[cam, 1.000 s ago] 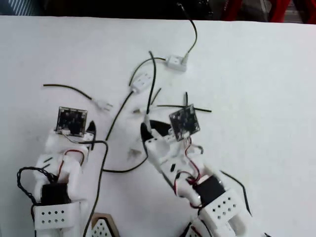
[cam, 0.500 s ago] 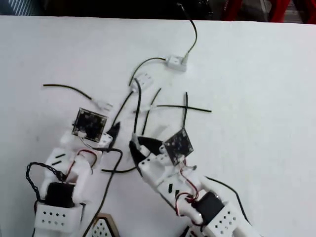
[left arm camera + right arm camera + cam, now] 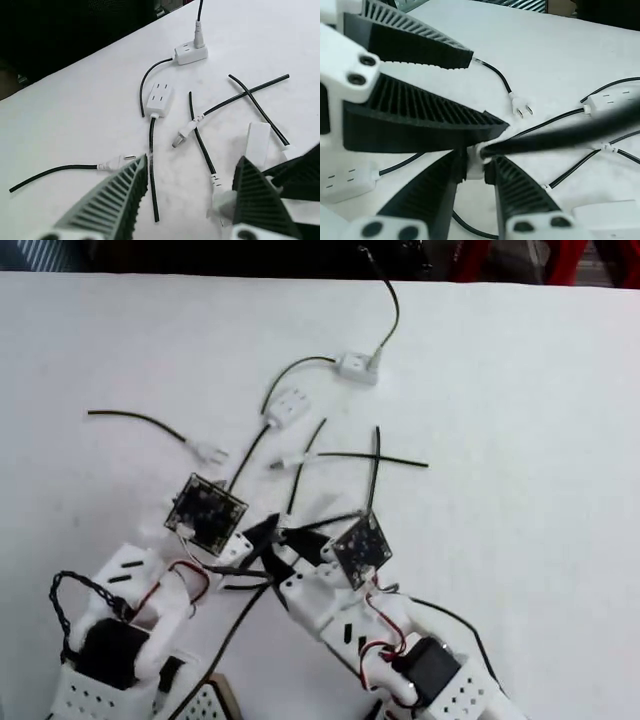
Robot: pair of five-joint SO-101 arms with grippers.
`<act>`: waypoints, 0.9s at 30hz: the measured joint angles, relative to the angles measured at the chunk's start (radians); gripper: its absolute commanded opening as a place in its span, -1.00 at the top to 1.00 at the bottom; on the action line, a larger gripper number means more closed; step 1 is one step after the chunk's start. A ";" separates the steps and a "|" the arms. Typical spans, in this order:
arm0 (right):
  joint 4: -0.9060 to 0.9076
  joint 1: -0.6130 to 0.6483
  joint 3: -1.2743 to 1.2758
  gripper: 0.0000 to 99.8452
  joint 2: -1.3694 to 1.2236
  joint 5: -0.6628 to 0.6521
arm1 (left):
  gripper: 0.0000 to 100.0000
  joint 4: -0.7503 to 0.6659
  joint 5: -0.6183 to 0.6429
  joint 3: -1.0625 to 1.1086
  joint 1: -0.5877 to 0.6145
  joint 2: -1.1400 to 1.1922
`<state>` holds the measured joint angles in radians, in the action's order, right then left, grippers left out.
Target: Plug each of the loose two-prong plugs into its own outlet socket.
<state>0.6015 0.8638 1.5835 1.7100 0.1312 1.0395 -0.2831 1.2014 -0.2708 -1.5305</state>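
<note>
One plug (image 3: 476, 157) gripped over the middle of the worktop (image 3: 540, 390)

On the white worktop, the left end effector (image 3: 192, 164) has its jaws spread wide. The right end effector (image 3: 475, 170), just beside it, is clamped on the white two-prong plug. Toward the far edge, the far outlet (image 3: 357, 366) carries a plugged-in cable; the nearer outlet (image 3: 288, 405) shows open slots. A loose plug (image 3: 208, 451) lies toward the left edge.

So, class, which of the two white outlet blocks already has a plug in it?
The farther block: a white plug with a black cord sits in its end. The nearer block shows only bare slots.
</note>
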 measured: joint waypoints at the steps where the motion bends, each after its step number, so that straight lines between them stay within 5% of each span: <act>1: 0.008 0.000 0.000 0.97 0.000 0.000 | 0.43 0.000 0.000 -0.002 0.000 0.003; 6: 0.020 0.000 0.000 0.97 0.006 0.000 | 0.43 0.003 0.000 -0.002 0.040 0.009; 14: 0.020 -0.141 0.000 0.97 0.006 0.000 | 0.43 0.075 -0.084 -0.138 0.324 0.018; 27: -0.120 -0.391 0.038 0.97 0.006 0.000 | 0.34 0.387 -0.236 -0.614 0.433 0.701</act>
<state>0.4818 0.4726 1.6218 1.7162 0.1312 1.4262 -0.5194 0.5877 0.1619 -0.8293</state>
